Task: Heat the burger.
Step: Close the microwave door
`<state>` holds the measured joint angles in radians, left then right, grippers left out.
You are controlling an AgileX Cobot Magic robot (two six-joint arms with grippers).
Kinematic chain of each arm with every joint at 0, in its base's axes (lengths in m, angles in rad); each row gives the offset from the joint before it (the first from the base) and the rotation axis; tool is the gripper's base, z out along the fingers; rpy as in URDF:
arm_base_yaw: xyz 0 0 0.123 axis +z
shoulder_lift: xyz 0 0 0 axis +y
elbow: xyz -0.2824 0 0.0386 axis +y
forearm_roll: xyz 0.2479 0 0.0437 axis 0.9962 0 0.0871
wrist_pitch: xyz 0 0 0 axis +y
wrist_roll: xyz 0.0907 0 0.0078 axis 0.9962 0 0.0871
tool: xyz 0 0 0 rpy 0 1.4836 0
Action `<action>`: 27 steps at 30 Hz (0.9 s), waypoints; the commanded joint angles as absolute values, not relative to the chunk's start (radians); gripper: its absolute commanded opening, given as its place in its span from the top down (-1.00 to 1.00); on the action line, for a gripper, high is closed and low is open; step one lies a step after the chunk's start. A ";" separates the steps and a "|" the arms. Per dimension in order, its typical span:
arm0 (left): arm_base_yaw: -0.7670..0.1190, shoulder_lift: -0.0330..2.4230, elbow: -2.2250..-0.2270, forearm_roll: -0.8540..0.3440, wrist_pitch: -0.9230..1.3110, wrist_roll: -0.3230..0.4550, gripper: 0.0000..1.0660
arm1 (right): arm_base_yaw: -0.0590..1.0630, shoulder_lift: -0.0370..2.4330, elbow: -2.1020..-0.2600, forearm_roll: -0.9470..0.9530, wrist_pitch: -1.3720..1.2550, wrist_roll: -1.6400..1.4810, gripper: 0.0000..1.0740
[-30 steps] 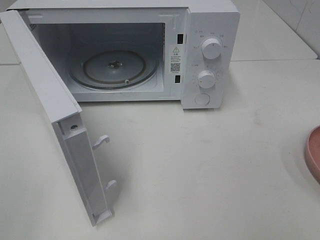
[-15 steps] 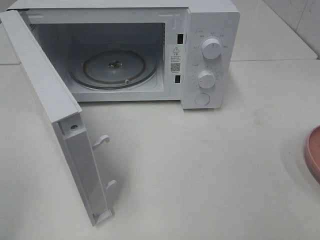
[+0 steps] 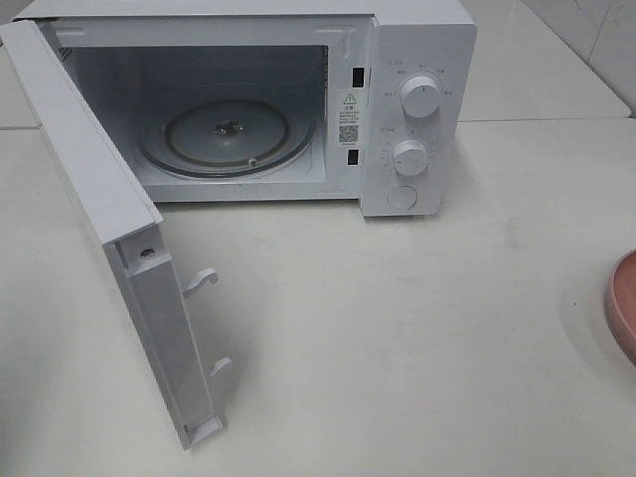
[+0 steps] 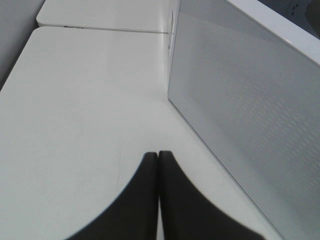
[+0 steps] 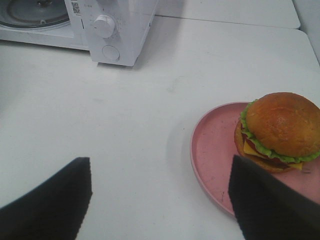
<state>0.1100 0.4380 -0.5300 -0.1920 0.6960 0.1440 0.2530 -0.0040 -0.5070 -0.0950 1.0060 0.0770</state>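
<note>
The burger (image 5: pixel 278 131), with a golden-brown bun, lettuce and cheese, sits on a pink plate (image 5: pixel 212 150). Only the plate's edge (image 3: pixel 623 303) shows at the far right of the exterior high view. The white microwave (image 3: pixel 417 40) stands at the back with its door (image 3: pixel 109 229) swung wide open and its glass turntable (image 3: pixel 227 134) bare. My right gripper (image 5: pixel 160 200) is open, fingers wide apart, above the table short of the plate. My left gripper (image 4: pixel 158 157) is shut and empty, beside the outer face of the open door (image 4: pixel 250 110).
The microwave's two knobs (image 3: pixel 421 97) and round button (image 3: pixel 401 197) face forward. The open door juts out over the left part of the white table (image 3: pixel 397 338). A seam between table tops runs behind the microwave (image 5: pixel 225 22).
</note>
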 commanded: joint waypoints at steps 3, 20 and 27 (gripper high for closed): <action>0.113 0.491 -0.488 -0.229 0.554 0.187 1.00 | 0.245 -0.035 -0.502 -0.094 0.993 0.067 -0.39; 0.113 0.631 -0.246 -0.457 -0.100 0.450 1.00 | 0.245 -0.035 -0.502 -0.094 0.993 0.067 -0.39; 0.095 0.790 -0.246 -0.393 -0.257 0.410 1.00 | 0.245 -0.035 -0.502 -0.094 0.993 0.067 -0.39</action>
<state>0.1080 0.7390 -0.2510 -0.4250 -0.1970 0.4390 0.2530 -0.0040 -0.5070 -0.0940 1.0060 0.0770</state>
